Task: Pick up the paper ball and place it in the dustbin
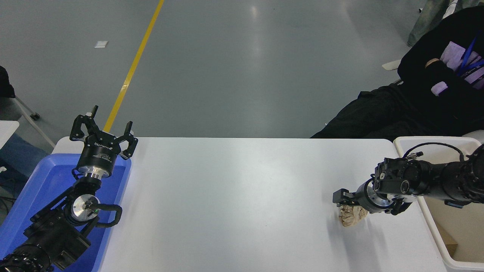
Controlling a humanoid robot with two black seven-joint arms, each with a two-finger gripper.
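Over on the right side of the white bench (242,196), the right claw (346,202) is down on the paper ball (351,217), coming at it from the far side with the arm stretched in from the right edge. Part of the tan wad is hidden under the claw's body, and honestly I can't tell from this angle whether the fingers are clenched on it or only sitting over it. The ball itself rests on the bench top, near the right end and a little toward the robot's side.

Just to the right of that is the dustbin (429,211), cream-white with a thick rounded rim, and the right arm passes over its left side. Something brownish lies against its inner wall, low down, too cut off to name.

Left claw (104,130) is parked at the lower left above a blue tray (41,192), fingers spread wide, gripping nothing.

A person in black with a blue lanyard (469,53) sits at the far right corner. Behind the bench it's grey floor with a yellow line (132,71) running across it.
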